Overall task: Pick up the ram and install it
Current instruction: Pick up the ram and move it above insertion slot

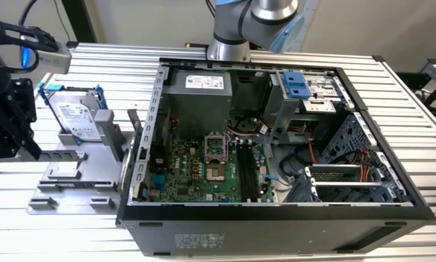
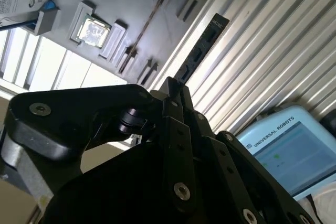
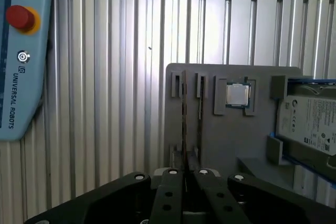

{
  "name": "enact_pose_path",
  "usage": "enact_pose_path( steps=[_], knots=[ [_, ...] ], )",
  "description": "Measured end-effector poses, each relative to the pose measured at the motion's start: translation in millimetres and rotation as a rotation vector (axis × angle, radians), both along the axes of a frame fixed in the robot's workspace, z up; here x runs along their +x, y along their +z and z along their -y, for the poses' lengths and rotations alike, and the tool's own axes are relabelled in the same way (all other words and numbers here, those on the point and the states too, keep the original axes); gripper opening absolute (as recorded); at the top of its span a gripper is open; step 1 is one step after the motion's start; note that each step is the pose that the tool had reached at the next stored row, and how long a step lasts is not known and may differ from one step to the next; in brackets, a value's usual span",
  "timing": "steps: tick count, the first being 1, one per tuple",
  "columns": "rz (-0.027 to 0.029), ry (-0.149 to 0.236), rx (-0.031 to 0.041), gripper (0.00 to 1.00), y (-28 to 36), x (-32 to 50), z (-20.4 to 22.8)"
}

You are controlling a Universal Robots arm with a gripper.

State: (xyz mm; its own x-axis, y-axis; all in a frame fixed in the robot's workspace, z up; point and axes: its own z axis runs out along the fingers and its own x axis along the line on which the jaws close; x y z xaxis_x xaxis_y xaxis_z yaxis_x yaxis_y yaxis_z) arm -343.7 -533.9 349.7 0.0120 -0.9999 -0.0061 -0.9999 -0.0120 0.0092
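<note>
One ram (image 2: 202, 51) juts out in the second wrist view, its near end clenched in my pincer (image 2: 170, 83), over the desk (image 2: 273, 51). In the first wrist view I see the grey fixture (image 3: 231, 140) beneath. In the exterior view the memory slots (image 1: 250, 170) sit close together. I judge the stick light, stiff and fragile, best held by its edges.

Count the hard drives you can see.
1. The hard drive sits in a blue frame on the gray holder, at the exterior view's left of the case; others may be hidden inside it.
</note>
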Motion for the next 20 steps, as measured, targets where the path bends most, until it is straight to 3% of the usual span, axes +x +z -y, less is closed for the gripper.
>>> enact_pose_path(
  steps=[9, 10, 17, 20],
  knots=[
    [0.0, 0.0, 0.0, 0.0, 40.8, 0.0, 0.0],
    [0.0, 0.0, 0.0, 0.0, 43.1, 0.1, 0.0],
    [0.0001, 0.0, 0.0001, 0.0, 43.3, 0.3, 0.0],
    [-0.0009, 0.0, -0.0001, 0.0, 43.4, 9.1, 0.0]
  ],
)
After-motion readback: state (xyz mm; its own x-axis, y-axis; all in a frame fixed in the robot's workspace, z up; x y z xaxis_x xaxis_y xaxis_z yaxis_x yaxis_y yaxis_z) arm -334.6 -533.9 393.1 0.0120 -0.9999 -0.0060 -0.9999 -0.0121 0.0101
